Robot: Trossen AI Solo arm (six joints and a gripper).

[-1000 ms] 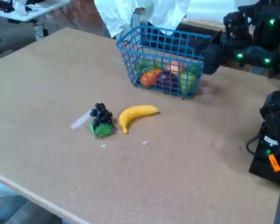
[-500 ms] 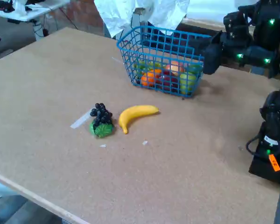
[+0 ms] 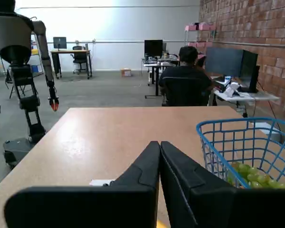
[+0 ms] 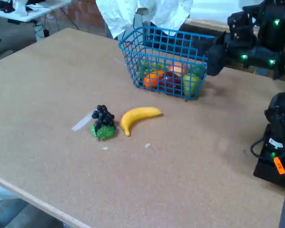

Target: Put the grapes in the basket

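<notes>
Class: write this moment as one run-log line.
end effector: shut, empty | grapes: on table beside banana | basket: holds other fruit

A yellow banana (image 4: 139, 116) is lying on the brown table (image 4: 194, 180), curving toward the lower left in the fixed view. A strip of clear tape (image 4: 81, 122) is lying flat to its left, and two small pale scraps (image 4: 147, 145) are lying in front of it. Toy fruit is showing through blue mesh: an orange (image 4: 152, 78), a dark red piece (image 4: 171, 82), a green one (image 4: 191, 83). In the wrist view a person in a dark top (image 3: 186, 85) is sitting at a desk with monitors (image 3: 230, 61) beside a brick wall (image 3: 256, 23); a grey humanoid figure (image 3: 19, 66) is standing at left.
</notes>
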